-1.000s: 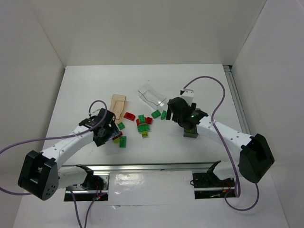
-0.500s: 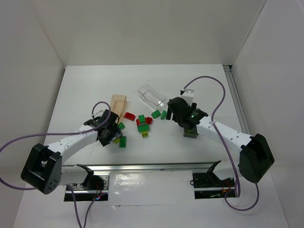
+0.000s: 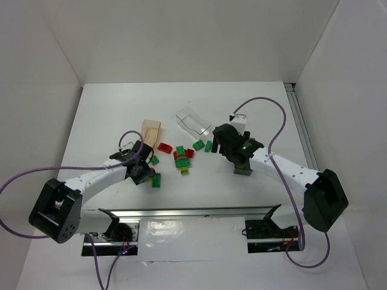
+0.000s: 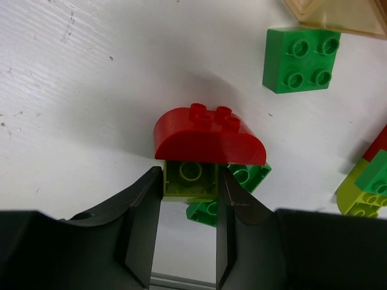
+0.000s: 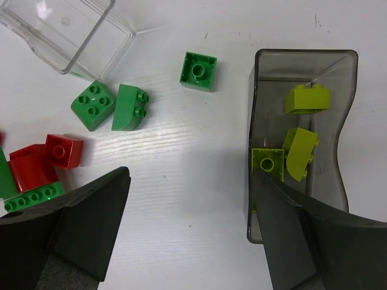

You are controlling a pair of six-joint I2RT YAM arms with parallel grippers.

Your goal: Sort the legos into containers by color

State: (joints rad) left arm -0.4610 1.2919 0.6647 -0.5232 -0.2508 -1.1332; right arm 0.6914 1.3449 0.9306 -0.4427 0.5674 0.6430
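Left pincer point(image 4: 188, 184) now snug around hollow yellow-green brick point(image 4: 189, 176)

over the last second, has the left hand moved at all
Yes. In the top view the left hand has slid right, closing in on the green lego nearest the arms, which stayed put. It now clamps a yellow-green lego.
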